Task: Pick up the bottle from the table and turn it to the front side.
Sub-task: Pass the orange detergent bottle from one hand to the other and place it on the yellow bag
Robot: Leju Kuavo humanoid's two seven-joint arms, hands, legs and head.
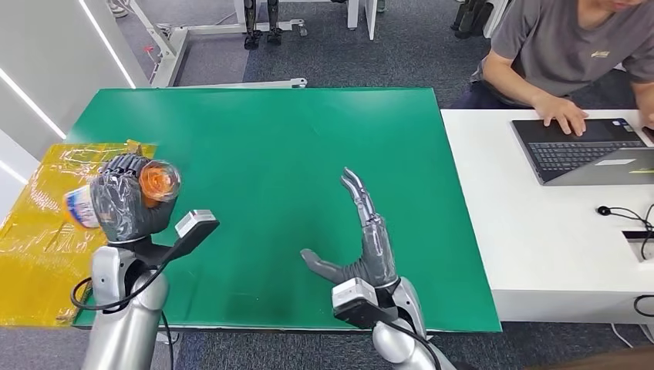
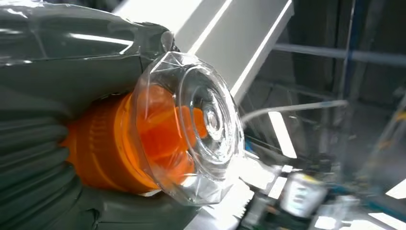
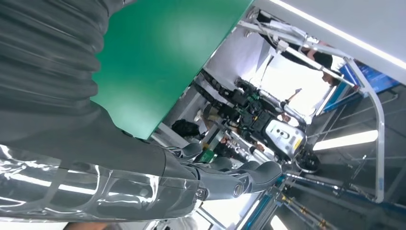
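Head view, left hand: the left hand (image 1: 123, 202), at the left of the frame above the table's left edge, is clamped round the bottle (image 1: 146, 185), lifted off the table

Head view, bottle: orange cap under a clear dome points toward the camera and slightly right; a bit of white and blue label peeks out at the hand's left side; most of the body is hidden by the fingers, so I cannot tell which face is forward

Head view, right hand: the right hand (image 1: 362, 239), lower centre, hovers over the green mat (image 1: 308, 139), fingers straight and apart, thumb out to the left, holding nothing; likely kept ready to help with the turn

Head view, surroundings: a yellow plastic sheet (image 1: 46, 231) lies at the left edge beneath the raised hand; a person (image 1: 563, 54) at the upper right types on a laptop (image 1: 586, 146) on the white desk (image 1: 524, 231)

Left wrist view: the bottle's cap (image 2: 143, 143) takes up the centre, orange inside a faceted clear cover, with the hand's grey ribbed cover wrapped close around the neck; the grip sits high near the cap, which probably leaves the label end free

Right wrist view: dark fingers (image 3: 249, 175) extended and spread, nothing between them, the green mat's edge at upper left

Judgement: pickup looks done; the turn to the front side seems unfinished
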